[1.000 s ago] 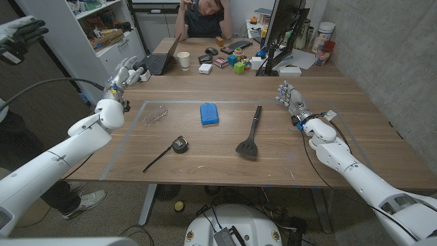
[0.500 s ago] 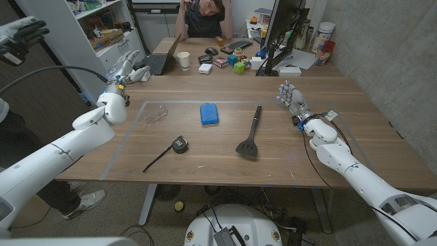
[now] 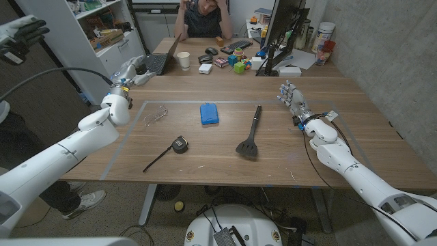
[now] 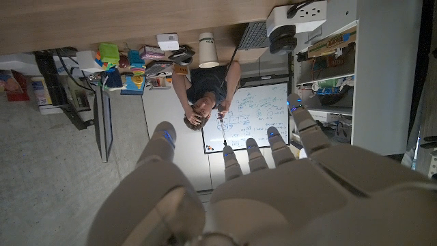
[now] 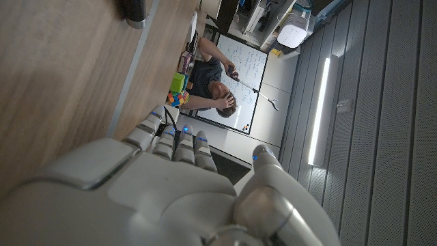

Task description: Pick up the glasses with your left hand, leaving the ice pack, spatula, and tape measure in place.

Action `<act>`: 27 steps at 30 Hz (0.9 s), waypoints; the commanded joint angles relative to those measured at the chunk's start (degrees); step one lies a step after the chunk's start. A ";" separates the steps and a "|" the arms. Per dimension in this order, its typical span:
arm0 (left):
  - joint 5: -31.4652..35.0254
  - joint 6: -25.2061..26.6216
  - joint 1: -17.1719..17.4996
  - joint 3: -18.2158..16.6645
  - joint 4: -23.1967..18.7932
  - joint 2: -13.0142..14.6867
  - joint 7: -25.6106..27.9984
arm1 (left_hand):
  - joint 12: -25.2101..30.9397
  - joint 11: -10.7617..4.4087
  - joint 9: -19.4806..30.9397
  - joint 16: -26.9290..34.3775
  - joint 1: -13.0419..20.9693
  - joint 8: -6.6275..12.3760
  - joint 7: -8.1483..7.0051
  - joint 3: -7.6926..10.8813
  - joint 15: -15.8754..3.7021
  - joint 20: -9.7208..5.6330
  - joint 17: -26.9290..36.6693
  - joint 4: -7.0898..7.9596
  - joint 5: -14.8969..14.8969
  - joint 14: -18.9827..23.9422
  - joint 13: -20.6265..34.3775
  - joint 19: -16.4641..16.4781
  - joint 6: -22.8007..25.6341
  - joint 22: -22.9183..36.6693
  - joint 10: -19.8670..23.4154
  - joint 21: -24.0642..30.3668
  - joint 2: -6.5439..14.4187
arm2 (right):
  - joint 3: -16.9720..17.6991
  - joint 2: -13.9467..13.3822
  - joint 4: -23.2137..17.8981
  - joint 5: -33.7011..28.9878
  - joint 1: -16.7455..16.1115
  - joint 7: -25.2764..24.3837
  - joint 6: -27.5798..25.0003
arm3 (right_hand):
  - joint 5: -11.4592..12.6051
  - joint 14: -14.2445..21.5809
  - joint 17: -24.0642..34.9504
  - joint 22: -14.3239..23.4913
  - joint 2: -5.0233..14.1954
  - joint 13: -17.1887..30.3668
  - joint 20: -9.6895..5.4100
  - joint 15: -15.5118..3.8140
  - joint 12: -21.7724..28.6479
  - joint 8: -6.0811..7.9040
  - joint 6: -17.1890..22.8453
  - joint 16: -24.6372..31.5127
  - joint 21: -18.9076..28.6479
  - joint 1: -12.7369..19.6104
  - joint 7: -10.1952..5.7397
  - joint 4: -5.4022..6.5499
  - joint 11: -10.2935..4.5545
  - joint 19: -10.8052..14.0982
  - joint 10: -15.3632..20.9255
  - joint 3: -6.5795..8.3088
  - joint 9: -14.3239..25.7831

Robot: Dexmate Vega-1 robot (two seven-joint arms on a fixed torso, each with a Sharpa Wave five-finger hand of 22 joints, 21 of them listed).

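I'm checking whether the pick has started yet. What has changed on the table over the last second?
The left hand has shifted a little to the robot's right and towards the table's far side; it holds nothing, its fingers apart. The glasses, ice pack, spatula and tape measure lie where they were, untouched. The right hand has stayed put, open.

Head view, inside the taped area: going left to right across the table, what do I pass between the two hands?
left hand → glasses → tape measure → ice pack → spatula → right hand
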 commanded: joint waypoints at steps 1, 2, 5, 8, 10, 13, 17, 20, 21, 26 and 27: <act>-1.02 -0.87 -0.79 1.42 3.00 -0.70 -2.09 | -0.01 0.37 0.20 0.09 1.19 0.20 0.06 -0.44 1.40 0.11 0.10 0.09 0.57 0.30 0.16 1.06 0.31 -0.07 0.15 0.07 -0.27 | 0.06 0.43 0.97 0.48 0.49 1.00 0.50 | 0.38 0.14 0.12 0.28 -0.04 0.26 0.15 0.40 0.27 0.50 0.54 0.54 0.40 -0.73 -0.22 0.34 0.62 0.04 -0.01 -0.36 0.32; -0.84 -0.82 -0.94 1.61 3.12 -0.73 -2.08 | -0.04 0.47 0.20 0.12 1.32 0.22 0.06 -0.49 1.61 0.12 0.10 0.12 0.59 0.45 0.16 1.17 0.37 -0.08 0.15 0.03 -0.34 | 0.05 0.44 1.00 0.45 0.49 0.96 0.53 | 0.38 0.14 0.13 0.28 -0.06 0.26 0.15 0.41 0.27 0.50 0.56 0.54 0.40 -0.81 -0.22 0.39 0.62 0.04 0.01 -0.41 0.32; -0.15 -0.77 -1.48 2.25 3.38 -0.81 -2.11 | 0.04 0.62 0.21 0.25 2.09 0.28 0.06 -0.74 1.51 -0.03 0.07 0.25 0.70 1.36 0.14 2.23 0.72 -0.15 0.64 -0.02 -0.55 | 0.08 0.41 0.96 0.42 0.44 0.82 0.49 | 0.39 0.14 0.16 0.29 -0.12 0.27 0.17 0.40 0.28 0.50 0.57 0.56 0.41 -1.04 -0.25 0.52 0.62 0.05 0.02 -0.55 0.33; 0.13 -0.97 -2.07 2.76 3.67 -0.99 -2.50 | 0.21 0.67 0.21 0.36 3.04 0.31 0.06 -1.07 1.33 -0.33 0.06 0.34 0.86 2.41 0.13 4.24 1.07 -0.14 1.47 0.27 -0.84 | 0.01 0.28 0.85 0.25 0.41 0.73 0.37 | 0.41 0.15 0.19 0.29 -0.20 0.27 0.19 0.44 0.28 0.51 0.61 0.59 0.42 -1.27 -0.18 0.65 0.62 0.06 0.02 -0.69 0.34; 0.21 -1.15 -2.59 3.21 3.93 -1.08 -3.19 | 0.25 0.62 0.21 0.27 3.55 0.32 0.06 -1.31 1.35 -0.38 0.06 0.38 0.96 2.60 0.12 5.47 1.29 -0.13 1.84 0.46 -1.06 | -0.01 0.28 0.95 0.26 0.45 0.89 0.45 | 0.42 0.20 0.20 0.30 -0.26 0.27 0.21 0.46 0.29 0.51 0.61 0.62 0.42 -1.42 -0.18 0.73 0.66 0.06 0.05 -0.79 0.34; 0.44 -1.41 -3.38 3.97 4.44 -1.36 -4.11 | 0.30 0.72 0.21 0.19 3.94 0.33 0.06 -1.55 1.39 -0.32 0.06 0.45 1.03 2.77 0.13 6.43 1.50 -0.14 2.20 0.58 -1.26 | -0.05 0.30 1.03 0.15 0.47 0.95 0.66 | 0.44 0.16 0.22 0.30 -0.32 0.27 0.21 0.51 0.27 0.51 0.66 0.61 0.42 -1.60 -0.14 0.84 0.67 0.06 0.01 -0.91 0.35; 0.71 -1.81 -4.52 5.13 5.15 -1.54 -5.94 | 0.32 0.65 0.22 0.17 4.11 0.38 0.08 -1.78 1.39 -0.21 0.07 0.52 1.09 2.97 0.13 6.97 1.77 -0.15 2.41 0.60 -1.47 | -0.07 0.37 1.17 0.10 0.58 1.09 0.90 | 0.47 0.14 0.23 0.30 -0.40 0.27 0.22 0.51 0.27 0.52 0.69 0.62 0.42 -1.79 -0.14 0.94 0.67 0.05 0.00 -1.04 0.35; 0.90 -2.27 -5.25 5.91 5.63 -1.50 -7.35 | -0.04 0.24 0.21 -0.07 4.29 0.37 0.07 -2.24 1.60 -0.02 0.08 0.65 1.18 2.76 0.11 7.52 2.10 -0.20 1.78 0.47 -1.86 | -0.10 0.35 1.18 0.00 0.64 1.10 0.99 | 0.48 0.15 0.24 0.30 -0.44 0.27 0.20 0.54 0.27 0.51 0.69 0.63 0.43 -1.89 -0.13 1.00 0.65 0.07 -0.01 -1.11 0.35; 1.15 -1.97 -5.53 6.25 5.62 -1.48 -7.92 | -0.18 0.03 0.19 -0.20 4.36 0.33 0.07 -2.40 1.65 0.05 0.08 0.69 1.21 2.54 0.10 7.56 2.15 -0.22 1.54 0.35 -1.98 | -0.08 0.36 1.15 0.03 0.63 1.08 0.96 | 0.49 0.15 0.24 0.30 -0.46 0.27 0.22 0.50 0.25 0.51 0.70 0.63 0.42 -1.95 -0.14 1.04 0.60 0.05 -0.07 -1.15 0.35; 2.32 -1.37 -6.66 7.89 6.15 -1.59 -10.04 | -0.36 0.08 0.17 -0.54 4.52 0.27 0.06 -2.84 1.85 0.19 0.08 0.83 1.30 1.87 0.07 7.03 2.35 -0.27 1.31 -0.23 -2.24 | -0.05 0.38 1.08 -0.01 0.54 0.96 1.09 | 0.53 0.09 0.26 0.30 -0.54 0.27 0.23 0.43 0.27 0.50 0.71 0.62 0.43 -2.18 -0.12 1.17 0.60 0.05 -0.01 -1.31 0.35; 2.43 -1.47 -6.82 8.15 6.33 -1.62 -10.41 | -0.36 0.07 0.17 -0.61 4.55 0.27 0.07 -2.94 1.72 0.20 0.08 0.86 1.32 1.72 0.07 6.81 2.43 -0.28 1.37 -0.40 -2.28 | -0.05 0.38 1.05 -0.03 0.52 0.94 1.12 | 0.54 0.11 0.26 0.30 -0.55 0.27 0.22 0.45 0.27 0.50 0.72 0.63 0.43 -2.21 -0.12 1.20 0.59 0.06 -0.01 -1.33 0.35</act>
